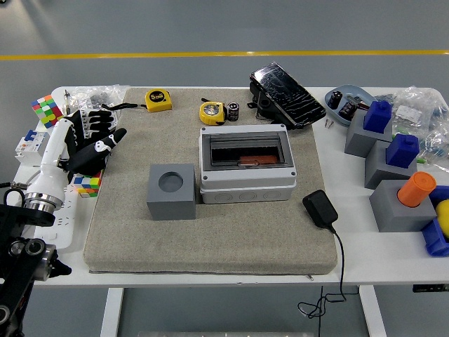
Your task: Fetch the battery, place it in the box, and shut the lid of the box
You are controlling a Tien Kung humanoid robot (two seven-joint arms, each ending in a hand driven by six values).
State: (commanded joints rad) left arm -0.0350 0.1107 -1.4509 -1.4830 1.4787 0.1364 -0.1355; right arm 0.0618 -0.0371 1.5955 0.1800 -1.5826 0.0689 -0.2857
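The small black battery (pixel 232 111) stands on the grey mat near its far edge, right beside a yellow tape measure (pixel 211 112). The grey box (pixel 245 165) sits at the mat's middle with its dark see-through lid down; something orange-brown shows through it. My left hand (pixel 95 140) hovers over the mat's left edge, fingers spread and holding nothing, well left of both battery and box. The right arm is out of view.
A grey cube with a round hole (pixel 171 191) stands left of the box. A black adapter (pixel 320 208) with cable lies at its right. A second tape measure (pixel 158 100), a black device (pixel 286 86), colour cubes (pixel 47 110) and blue and orange blocks (pixel 403 179) surround the mat.
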